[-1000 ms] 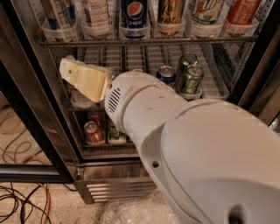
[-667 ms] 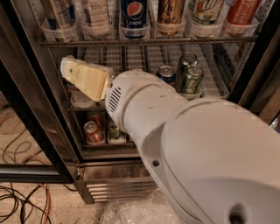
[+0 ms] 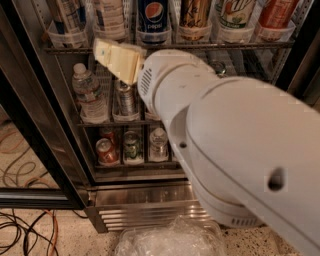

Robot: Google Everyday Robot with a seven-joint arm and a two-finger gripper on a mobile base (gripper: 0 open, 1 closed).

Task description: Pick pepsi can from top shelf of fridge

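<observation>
The pepsi can (image 3: 152, 15), dark blue with the red-white-blue globe and white lettering, stands in a clear cup-like lane front on the top shelf (image 3: 75, 49) of the fridge (image 3: 145, 210). Its top is cut off by the frame. My gripper (image 3: 107, 54), a cream-coloured block on the big white arm (image 3: 235, 145), sits just below the top shelf's front edge. It is below and left of the pepsi can, pointing up-left, and does not touch the can.
Other drinks flank the pepsi can: white bottles (image 3: 107, 15), a gold can (image 3: 194, 12), a green-white can (image 3: 235, 12), a red can (image 3: 275, 12). Below are a water bottle (image 3: 87, 92), a silver can (image 3: 126, 97) and small cans (image 3: 106, 150). Cables (image 3: 20, 230) and clear plastic (image 3: 170, 240) lie on the floor.
My gripper has risen from the middle shelf's height to just under the top shelf's edge, closer to the pepsi can. The arm now hides the right side of the middle shelf.
</observation>
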